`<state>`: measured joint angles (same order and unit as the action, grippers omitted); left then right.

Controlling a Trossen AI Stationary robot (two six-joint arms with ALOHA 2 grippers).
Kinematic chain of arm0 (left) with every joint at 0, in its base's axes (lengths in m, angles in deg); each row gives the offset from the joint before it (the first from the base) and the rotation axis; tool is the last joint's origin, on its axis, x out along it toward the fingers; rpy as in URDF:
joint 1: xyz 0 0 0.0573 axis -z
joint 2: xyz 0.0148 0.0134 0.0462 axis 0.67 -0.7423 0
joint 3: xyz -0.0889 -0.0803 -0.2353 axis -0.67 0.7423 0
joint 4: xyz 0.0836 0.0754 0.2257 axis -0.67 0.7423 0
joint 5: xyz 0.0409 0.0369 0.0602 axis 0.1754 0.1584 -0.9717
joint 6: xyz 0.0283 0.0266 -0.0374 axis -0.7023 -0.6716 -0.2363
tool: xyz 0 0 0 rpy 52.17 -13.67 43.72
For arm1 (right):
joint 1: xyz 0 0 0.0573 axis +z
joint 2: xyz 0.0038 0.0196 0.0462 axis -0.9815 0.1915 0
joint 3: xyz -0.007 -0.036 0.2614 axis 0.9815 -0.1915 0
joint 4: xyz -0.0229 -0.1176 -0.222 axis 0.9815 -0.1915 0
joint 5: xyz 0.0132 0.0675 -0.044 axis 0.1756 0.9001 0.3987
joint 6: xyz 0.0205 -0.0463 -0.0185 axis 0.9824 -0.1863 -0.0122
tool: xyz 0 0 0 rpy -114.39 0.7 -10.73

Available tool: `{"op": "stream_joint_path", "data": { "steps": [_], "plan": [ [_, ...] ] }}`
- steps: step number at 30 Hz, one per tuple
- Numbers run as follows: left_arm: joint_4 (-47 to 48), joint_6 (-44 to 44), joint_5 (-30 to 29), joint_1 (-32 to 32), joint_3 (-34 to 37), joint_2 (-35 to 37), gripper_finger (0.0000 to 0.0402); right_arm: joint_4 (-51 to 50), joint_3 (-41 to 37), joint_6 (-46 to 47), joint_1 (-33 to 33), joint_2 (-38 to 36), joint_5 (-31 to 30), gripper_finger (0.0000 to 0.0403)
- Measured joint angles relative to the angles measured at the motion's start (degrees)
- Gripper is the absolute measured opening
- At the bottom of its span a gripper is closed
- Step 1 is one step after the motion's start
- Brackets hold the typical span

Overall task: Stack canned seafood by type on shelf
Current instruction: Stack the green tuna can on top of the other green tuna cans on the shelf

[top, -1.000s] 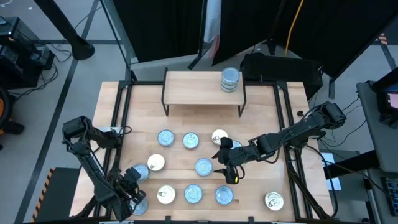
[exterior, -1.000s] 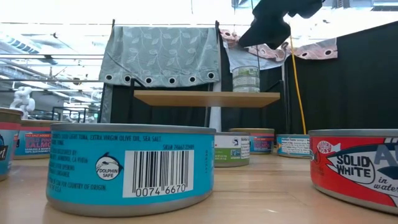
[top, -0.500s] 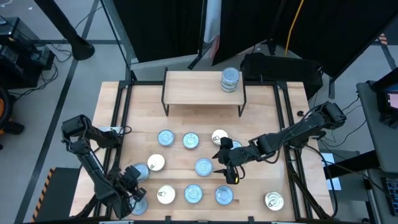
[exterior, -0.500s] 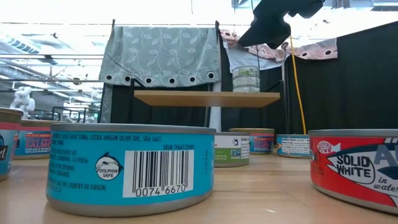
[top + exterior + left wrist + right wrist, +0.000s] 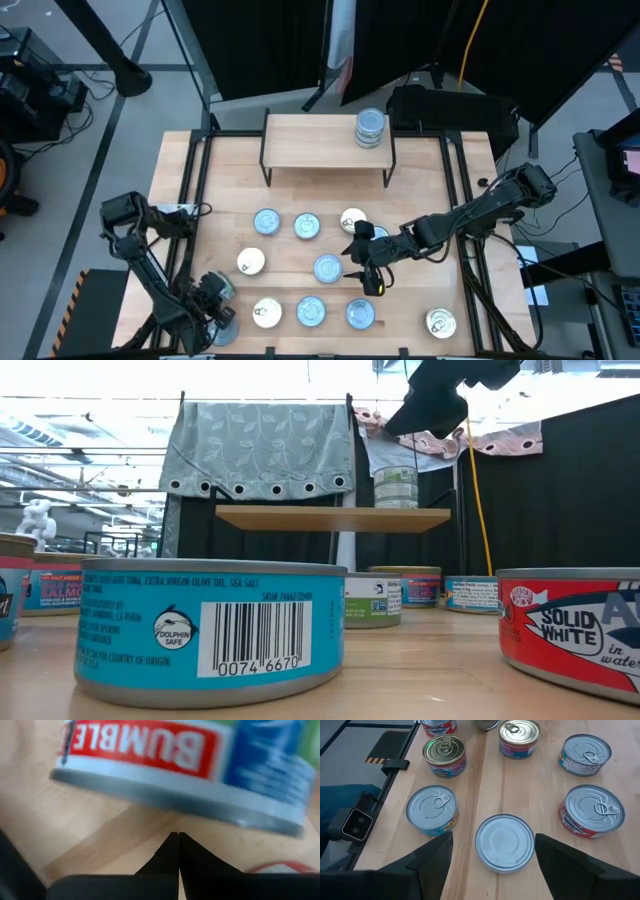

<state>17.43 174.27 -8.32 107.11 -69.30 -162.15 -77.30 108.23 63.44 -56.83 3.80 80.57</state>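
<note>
Relative to the shelf (image 5: 328,137), the left gripper (image 5: 212,290), fingers together and empty, has shifted slightly at the near-left table corner, tilting up a tin (image 5: 225,275) there. The right gripper (image 5: 366,262) stays spread above a blue-lidded tin (image 5: 504,842) near centre, none grasped; only one stack (image 5: 369,128) occupies the shelf, right end.

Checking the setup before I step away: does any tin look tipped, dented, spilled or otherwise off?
Two oddities: the tin at the left gripper is tipped up, and the one between the right gripper's open fingers shows a plain lid with no pull tab, so it may be upside down. The others show tabs. The stack on the shelf looks straight; nothing spilled.
</note>
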Motion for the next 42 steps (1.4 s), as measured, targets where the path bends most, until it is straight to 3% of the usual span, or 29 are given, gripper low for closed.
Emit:
{"op": "stream_joint_path", "data": {
  "steps": [6, 9, 14, 17, 25, 29, 35, 42],
  "plan": [
    [11.9, -5.0, 0.1, 0.0, -9.9, 3.3, 0.0004, 0.0, 0.0, -0.2, 0.0, 0.0, 0.0, 0.0272],
    [19.0, -9.5, -2.6, -0.2, -16.1, 4.8, 0.0004, 0.0, 0.0, -0.9, 0.0, 0.0, 0.0, 0.0272],
    [27.2, -23.8, -4.7, -2.8, -22.1, 5.4, 0.0028, 0.0, 0.0, -1.5, 0.0, 0.0, 0.0, 0.0272],
    [27.2, -35.2, -2.3, -5.9, -22.4, 5.4, 0.0082, 0.0, 0.0, -1.2, 0.1, 0.0, 0.2, 0.0272],
    [26.4, -61.9, 2.2, -11.7, -22.4, 5.4, 0.0299, -1.1, 0.0, 0.1, 0.1, 0.0, 4.5, 0.0272],
    [26.5, -72.4, 2.2, -11.8, -22.2, 5.0, 0.0361, -3.2, 0.0, 0.1, 0.1, 0.0, 4.5, 0.0272],
    [23.7, -87.4, 1.8, -11.3, -19.6, 2.6, 0.0367, -4.9, 0.0, -1.1, 0.1, 0.0, 4.5, 0.0272],
    [22.4, -94.6, 0.8, -11.9, -15.7, 0.9, 0.0335, -5.3, 0.0, -1.8, 0.1, 0.0, 4.5, 0.0272]
  ]
}}
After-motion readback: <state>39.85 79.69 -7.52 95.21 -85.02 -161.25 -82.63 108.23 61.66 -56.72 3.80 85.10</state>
